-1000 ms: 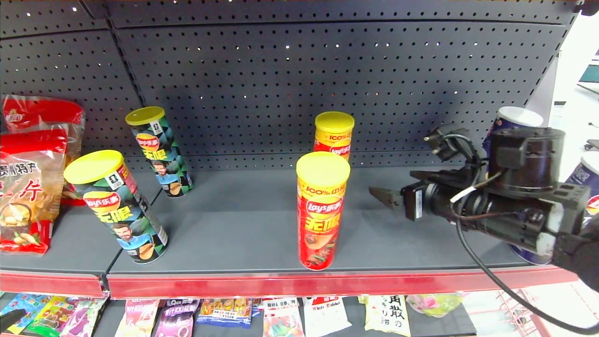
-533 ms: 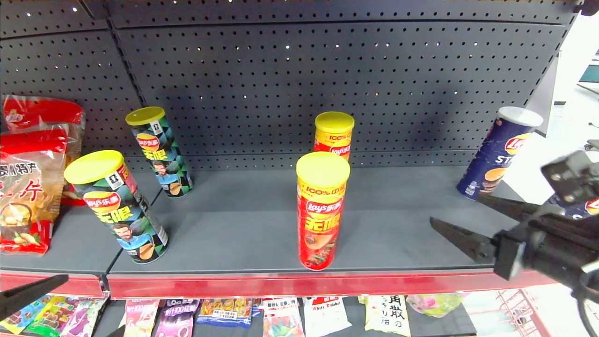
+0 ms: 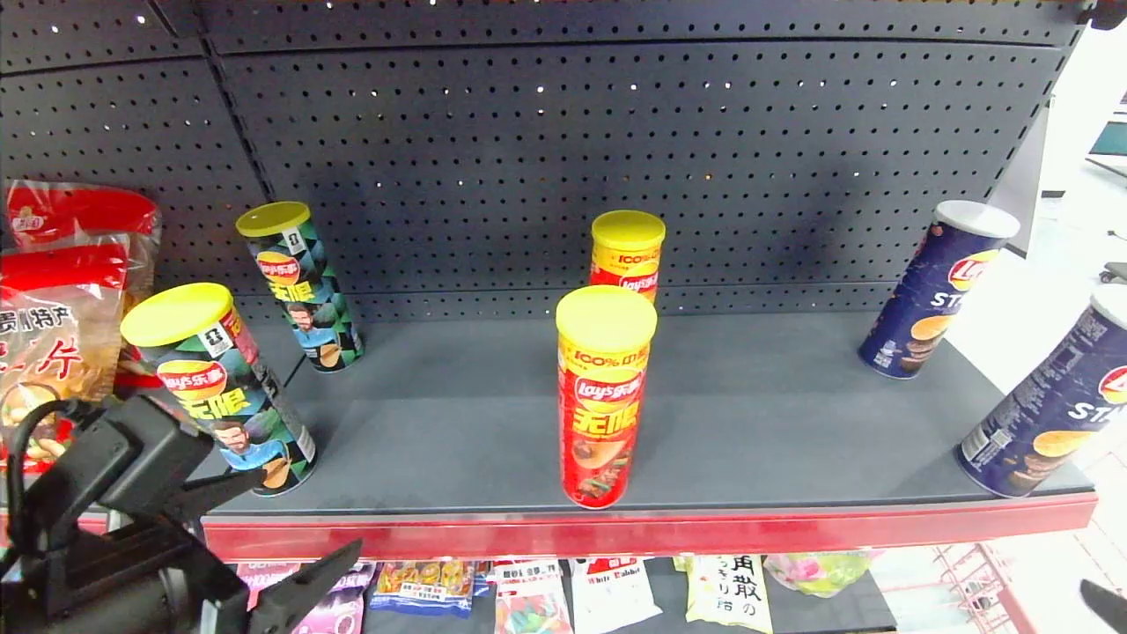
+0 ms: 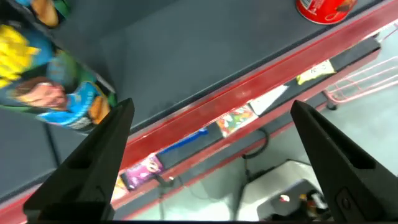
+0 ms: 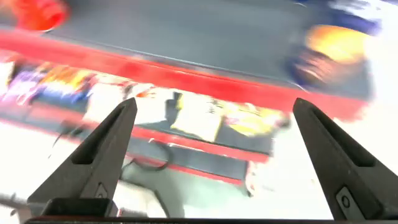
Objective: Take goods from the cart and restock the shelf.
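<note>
Grippers both empty, so my read is we're between placements, with the left gripper about to reach in over the shelf. The left gripper [image 3: 308, 512] sits low, just off the red front edge of the shelf [image 3: 669, 534] near its left corner. Its jaws are spread wide with nothing in them, and the arm is angled down and inward. The right gripper [image 5: 214, 102] is higher up, out in front of the right front corner, equally wide and equally bare, looking down at the packets [image 5: 199, 115] on the tier beneath.

The trick now is to keep those open fingers off the front patterned can [image 3: 220, 392], which stands just beside the left gripper at the front edge. Then take the next can round its middle and carry it upright.

The front red can [image 3: 606, 396] holds the middle of the front edge, and the front blue can [image 3: 1048, 405] has the right front corner. Deeper in stand the rear patterned can [image 3: 299, 286], rear red can [image 3: 627, 255] and rear blue can [image 3: 938, 291]. Snack bags [image 3: 62, 326] crowd the left end.
</note>
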